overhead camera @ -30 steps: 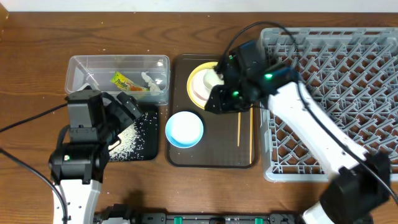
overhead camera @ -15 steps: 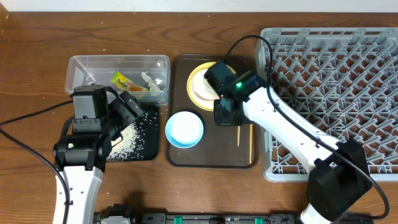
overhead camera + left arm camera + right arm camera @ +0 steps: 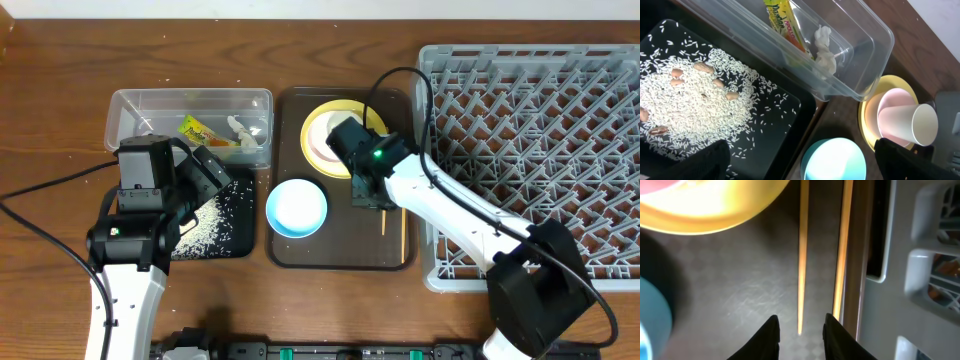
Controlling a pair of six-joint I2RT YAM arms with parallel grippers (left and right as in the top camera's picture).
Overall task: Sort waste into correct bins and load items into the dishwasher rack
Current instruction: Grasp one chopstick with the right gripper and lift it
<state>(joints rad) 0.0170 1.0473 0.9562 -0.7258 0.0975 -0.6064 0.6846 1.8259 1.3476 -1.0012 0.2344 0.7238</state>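
Note:
My right gripper (image 3: 800, 326) hangs open low over the brown tray, the near tip of one wooden chopstick (image 3: 803, 255) between its fingers without touching them. The second chopstick (image 3: 842, 245) lies parallel beside it. In the overhead view this gripper (image 3: 371, 192) is just in front of the yellow plate (image 3: 322, 120). A pink bowl (image 3: 892, 102) sits on the plate with a white cup (image 3: 914, 125) on its side in it. The light blue bowl (image 3: 296, 208) stands to the left. My left gripper (image 3: 802, 161) is wide open and holds nothing, above the black tray (image 3: 240, 235) of rice crumbs (image 3: 695, 105).
The clear tub (image 3: 130, 105) at back left holds the wrapper (image 3: 197, 129) and tissue (image 3: 240, 127). The grey rack (image 3: 540, 150) fills the right side, its wall close beside the brown serving tray (image 3: 340, 250) and the chopsticks.
My right arm has moved from the plate toward the table's front, to the chopsticks, and its jaws have parted. The left arm has barely shifted.

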